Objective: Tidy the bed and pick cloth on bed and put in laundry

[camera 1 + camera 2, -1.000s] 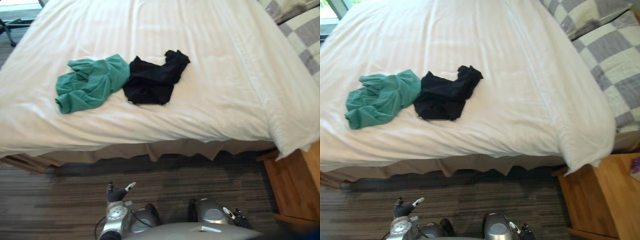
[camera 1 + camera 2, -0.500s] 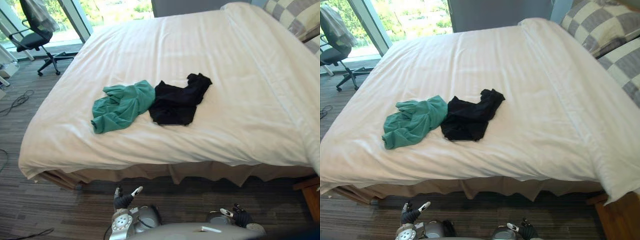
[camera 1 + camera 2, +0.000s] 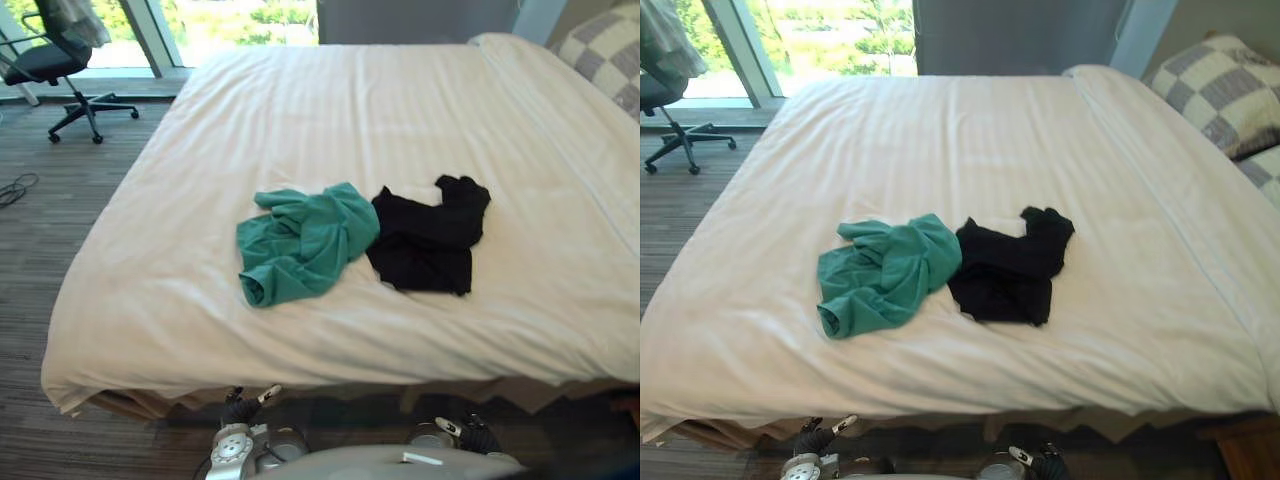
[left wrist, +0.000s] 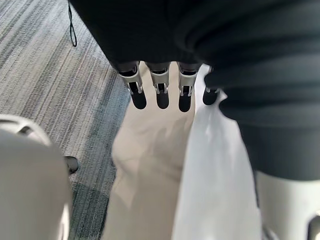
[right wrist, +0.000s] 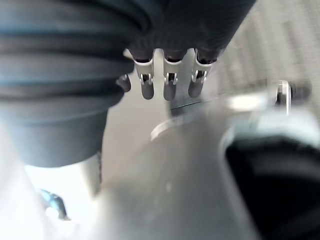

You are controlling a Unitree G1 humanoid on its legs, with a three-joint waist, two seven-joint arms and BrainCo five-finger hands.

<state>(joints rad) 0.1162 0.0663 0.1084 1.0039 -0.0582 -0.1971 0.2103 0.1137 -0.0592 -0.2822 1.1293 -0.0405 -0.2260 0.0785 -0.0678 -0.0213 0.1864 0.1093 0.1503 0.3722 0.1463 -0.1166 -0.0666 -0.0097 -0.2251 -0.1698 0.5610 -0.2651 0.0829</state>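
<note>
Left hand (image 3: 243, 408): fingers straight, empty, hanging low
Right hand (image 3: 470, 432): fingers relaxed, empty
Green cloth (image 3: 300, 245): ahead on bed (image 3: 330, 110), nearer left hand
Black cloth (image 3: 428, 238): touching green cloth, nearer right hand

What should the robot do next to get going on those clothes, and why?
Probably raise the left hand toward the green cloth. The left hand and the right hand both hang low in front of the bed, open and empty. The green cloth lies on the left hand's side, touching the black cloth.
</note>
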